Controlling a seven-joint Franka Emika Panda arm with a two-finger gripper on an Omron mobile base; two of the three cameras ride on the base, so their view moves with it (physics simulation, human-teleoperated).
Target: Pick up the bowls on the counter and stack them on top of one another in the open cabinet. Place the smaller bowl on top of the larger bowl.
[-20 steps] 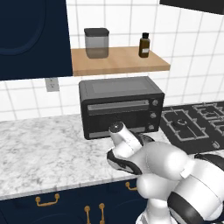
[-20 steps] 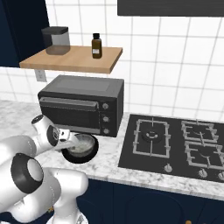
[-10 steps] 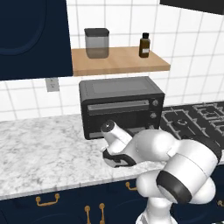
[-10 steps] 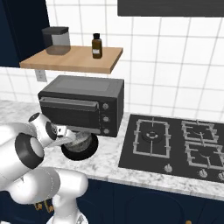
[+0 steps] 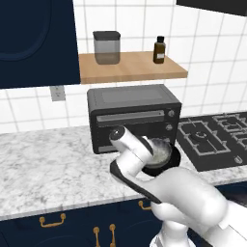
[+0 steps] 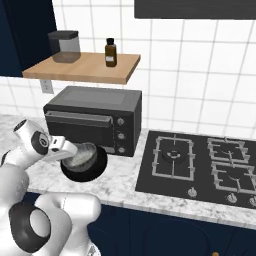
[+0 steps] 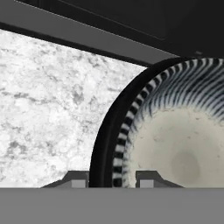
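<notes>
The smaller bowl [image 6: 80, 154], grey with a pale speckled inside [image 7: 175, 148], is held up tilted over the larger bowl [image 6: 88, 169], glossy black, which is on the counter [image 6: 120, 182] in front of the toaster oven. My gripper [image 6: 64, 146] is at the grey bowl's left rim. In the hand view my gripper [image 7: 112, 179] has its jaws close on either side of that rim. I cannot tell whether the two bowls touch. From the left base view the grey bowl [image 5: 159, 152] shows past my wrist, with the black bowl [image 5: 169, 163] under it. The open cabinet [image 5: 135, 72] is above.
A black toaster oven [image 5: 132, 116] stands right behind the bowls. On the shelf board are a grey lidded jar [image 5: 106, 47] and a dark bottle [image 5: 159, 49]. The black stove top [image 6: 200, 165] lies to the right. A navy door-fronted cabinet [image 5: 34, 38] hangs at upper left.
My arm has folded lower and nearer the cameras while the hand stayed at the bowls. The grey bowl now shows higher and more tilted over the black one.
</notes>
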